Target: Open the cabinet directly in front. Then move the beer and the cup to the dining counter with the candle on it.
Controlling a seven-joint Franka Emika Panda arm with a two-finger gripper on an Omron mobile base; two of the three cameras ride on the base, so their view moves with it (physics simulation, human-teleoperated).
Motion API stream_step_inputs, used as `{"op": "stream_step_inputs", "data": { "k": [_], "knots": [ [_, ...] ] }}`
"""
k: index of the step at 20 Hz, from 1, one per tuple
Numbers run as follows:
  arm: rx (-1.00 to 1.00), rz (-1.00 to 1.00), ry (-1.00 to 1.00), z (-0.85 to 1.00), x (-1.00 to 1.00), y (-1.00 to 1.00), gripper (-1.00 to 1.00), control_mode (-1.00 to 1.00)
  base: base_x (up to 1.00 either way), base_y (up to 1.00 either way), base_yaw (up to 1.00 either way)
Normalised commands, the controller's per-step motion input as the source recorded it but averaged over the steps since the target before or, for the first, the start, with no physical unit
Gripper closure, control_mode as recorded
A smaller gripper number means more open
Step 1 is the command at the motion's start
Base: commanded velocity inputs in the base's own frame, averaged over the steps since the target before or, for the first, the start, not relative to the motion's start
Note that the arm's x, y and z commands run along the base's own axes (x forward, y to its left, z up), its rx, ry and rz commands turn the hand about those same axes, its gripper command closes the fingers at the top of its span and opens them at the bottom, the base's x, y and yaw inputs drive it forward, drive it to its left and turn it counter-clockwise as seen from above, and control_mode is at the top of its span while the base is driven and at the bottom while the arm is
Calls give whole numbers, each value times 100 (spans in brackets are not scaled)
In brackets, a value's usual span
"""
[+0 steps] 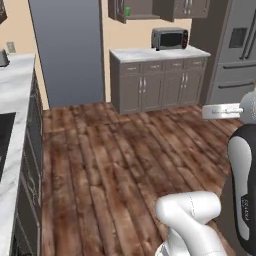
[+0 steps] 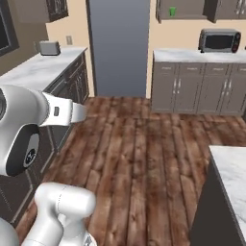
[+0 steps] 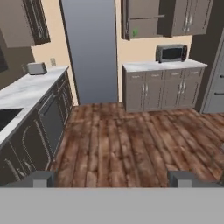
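The cabinet (image 3: 142,19) hangs on the far wall above the short worktop, with its doors swung open and a shelf showing inside. The green cup (image 3: 135,32) stands on the cabinet's floor, below that shelf, also seen as the cup (image 1: 127,11) and the cup (image 2: 172,11) in the base views. The beer is hidden from me. The candle is out of view, and I cannot tell which marble top is the dining counter. My gripper (image 3: 112,179) is open and holds nothing, far back from the cabinet across the wooden floor.
A microwave (image 3: 171,53) sits on the short marble worktop (image 3: 144,66) below the cabinet. A long counter (image 3: 30,89) with a toaster (image 3: 36,68) and sink runs along the left. A fridge (image 1: 235,50) stands right. A marble slab corner (image 2: 233,168) lies near right.
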Motion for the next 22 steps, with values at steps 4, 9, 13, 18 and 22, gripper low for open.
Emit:
{"op": "stream_step_inputs", "data": {
  "k": [4, 9, 13, 18, 22],
  "knots": [
    [0, 0, 0, 0, 0, 0, -100, 100, 100, -7, 0],
    [0, 0, 0, 0, 0, 0, -100, 100, 100, -1, 0],
    [0, 0, 0, 0, 0, 0, -100, 100, 100, 0, 0],
    [0, 0, 0, 0, 0, 0, -100, 100, 100, 0, 0],
    [0, 0, 0, 0, 0, 0, -100, 100, 100, -8, 0]
  ]
}}
